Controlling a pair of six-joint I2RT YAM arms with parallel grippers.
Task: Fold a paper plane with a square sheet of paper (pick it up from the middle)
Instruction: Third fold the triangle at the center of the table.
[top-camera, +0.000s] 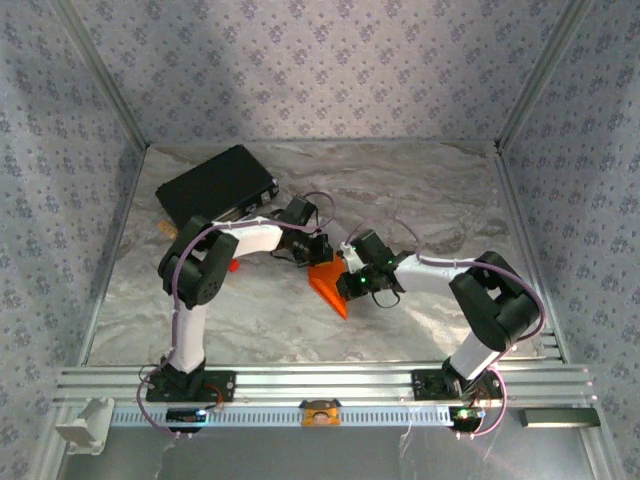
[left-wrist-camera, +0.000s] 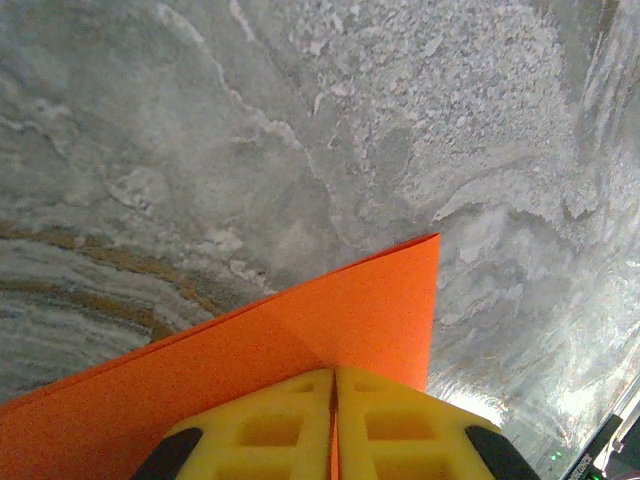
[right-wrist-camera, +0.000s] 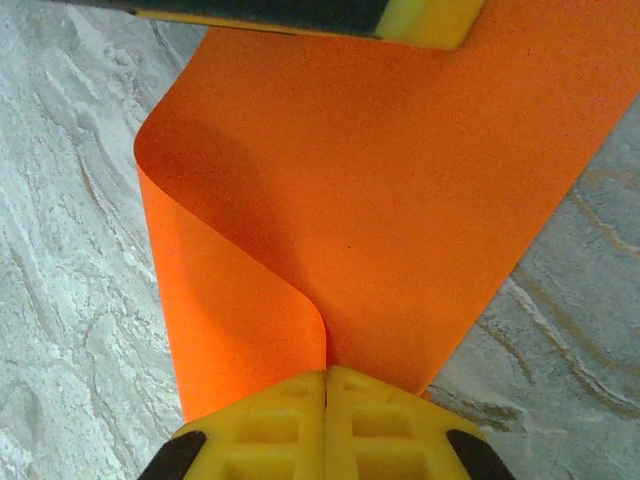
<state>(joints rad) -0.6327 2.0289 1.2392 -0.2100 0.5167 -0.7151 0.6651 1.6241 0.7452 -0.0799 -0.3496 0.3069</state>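
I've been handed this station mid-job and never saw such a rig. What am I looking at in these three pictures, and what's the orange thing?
Two robot arms are bolted at the near edge of a marbled grey table. The wide picture looks down from above and behind them; the left arm is on the left. The other two come from cameras on the wrists, each looking past its own yellow fingers. The orange thing is the square sheet of paper, partly folded and curling. The left gripper and the right gripper are both shut on it from opposite sides. Further back lie a black case and a small red block.
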